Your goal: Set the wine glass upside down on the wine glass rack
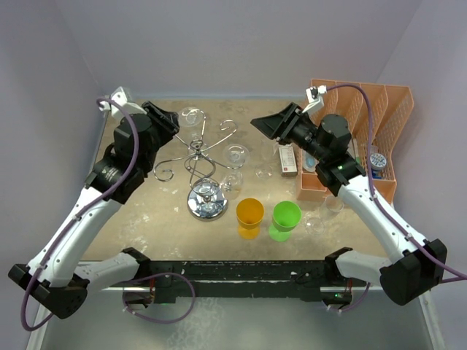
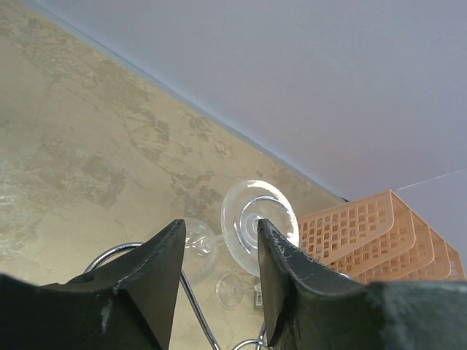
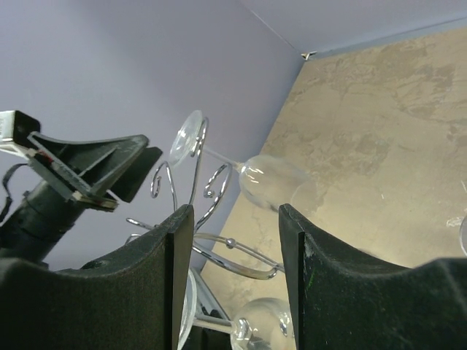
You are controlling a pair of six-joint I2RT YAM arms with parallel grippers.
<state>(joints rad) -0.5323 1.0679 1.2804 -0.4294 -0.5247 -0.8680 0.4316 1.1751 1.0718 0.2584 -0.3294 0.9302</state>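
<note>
Left end effector (image 2: 219, 237) parted, empty, beside wine glass (image 3: 271, 182) hung foot-up in a curl of wine glass rack (image 1: 206, 200), needing no grip; right end effector (image 3: 235, 219) half open, empty.

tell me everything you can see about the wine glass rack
The rack is shiny chrome wire: a round mirrored base disc, a twisted central stem and curled scroll arms. It stands upright on the table, beside the orange cup. Clear glasses hang upside down from two arms; the rear glass hangs just past the open left fingers, apparently untouched.
</note>
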